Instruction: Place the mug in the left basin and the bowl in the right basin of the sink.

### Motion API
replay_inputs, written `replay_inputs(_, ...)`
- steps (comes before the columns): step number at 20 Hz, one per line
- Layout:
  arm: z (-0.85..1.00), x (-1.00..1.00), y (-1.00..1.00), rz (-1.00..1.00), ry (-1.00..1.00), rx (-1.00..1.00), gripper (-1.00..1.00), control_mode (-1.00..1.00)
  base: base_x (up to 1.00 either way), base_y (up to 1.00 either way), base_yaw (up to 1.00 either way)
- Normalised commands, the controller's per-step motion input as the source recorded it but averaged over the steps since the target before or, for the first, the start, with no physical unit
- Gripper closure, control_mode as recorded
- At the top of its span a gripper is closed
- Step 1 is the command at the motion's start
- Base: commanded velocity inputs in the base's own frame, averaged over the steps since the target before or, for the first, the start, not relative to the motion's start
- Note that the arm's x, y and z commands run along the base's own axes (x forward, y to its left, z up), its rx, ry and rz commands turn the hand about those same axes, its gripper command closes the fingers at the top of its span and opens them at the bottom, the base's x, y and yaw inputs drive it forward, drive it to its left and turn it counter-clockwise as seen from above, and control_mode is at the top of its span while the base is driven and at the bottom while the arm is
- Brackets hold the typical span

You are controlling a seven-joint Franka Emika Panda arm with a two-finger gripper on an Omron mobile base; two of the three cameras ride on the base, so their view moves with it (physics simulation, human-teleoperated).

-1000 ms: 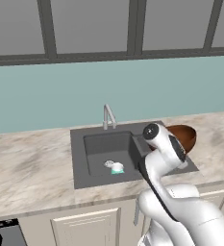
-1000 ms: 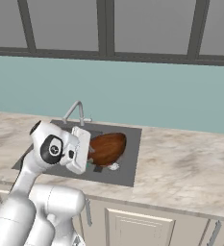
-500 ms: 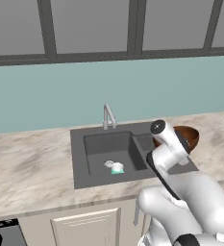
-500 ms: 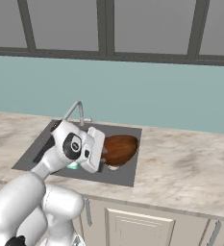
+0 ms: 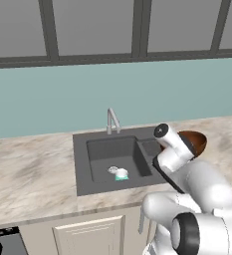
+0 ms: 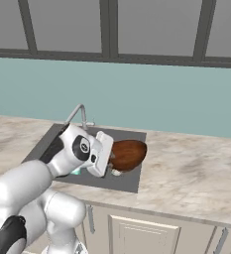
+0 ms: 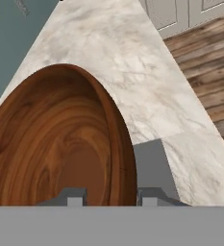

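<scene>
Left of the hand: mug (image 5: 120,174) sits on the floor of the left basin (image 5: 112,155), next to its silver drain, well apart from the gripper. Looks tipped or low, too small to say which. Faucet (image 5: 112,120) stands at the back rim of the sink (image 5: 82,164), also off to the hand's left.

At the hand: gripper (image 7: 106,197) is partly closed, jaws pinched across the rim of the bowl (image 7: 51,144). In the hand view one finger tip sits inside the bowl's wooden interior, the other outside the wall, rim running up between them. So it has hold of the bowl by its edge.

Bowl hangs tilted, nearly on edge, off the end of the hand. In the right base view the bowl (image 6: 127,154) sticks out from the white gripper (image 6: 105,155) toward the right, lifted, over the right basin (image 6: 127,176) and the sink's right rim. A silver drain shows just below it. Can't tell whether its lower edge touches anything.

Right of the hand: in the left base view the bowl (image 5: 194,142) peeks out behind the wrist, above the marble counter (image 5: 33,174) side of the sink. Beyond the bowl in the hand view, marble counter (image 7: 147,81), a grey corner of the sink just under the rim, then cabinet fronts and wood floor (image 7: 214,81) further out.
</scene>
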Motion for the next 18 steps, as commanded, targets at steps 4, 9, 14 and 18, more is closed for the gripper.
replay_inputs(4,-0.1,0.31,-0.19,-0.07,-0.01,0.0,1.0,-1.0,0.0,0.0,0.0)
replay_inputs(9,-0.11,0.26,-0.17,-0.05,-0.02,0.0,1.0,-1.0,0.0,0.0,0.0)
replay_inputs(14,-0.08,0.21,-0.11,-0.04,-0.02,0.0,1.0,-1.0,0.0,0.0,0.0)
replay_inputs(18,-0.11,0.18,0.0,-0.02,-0.02,0.0,1.0,-1.0,0.0,0.0,0.0)
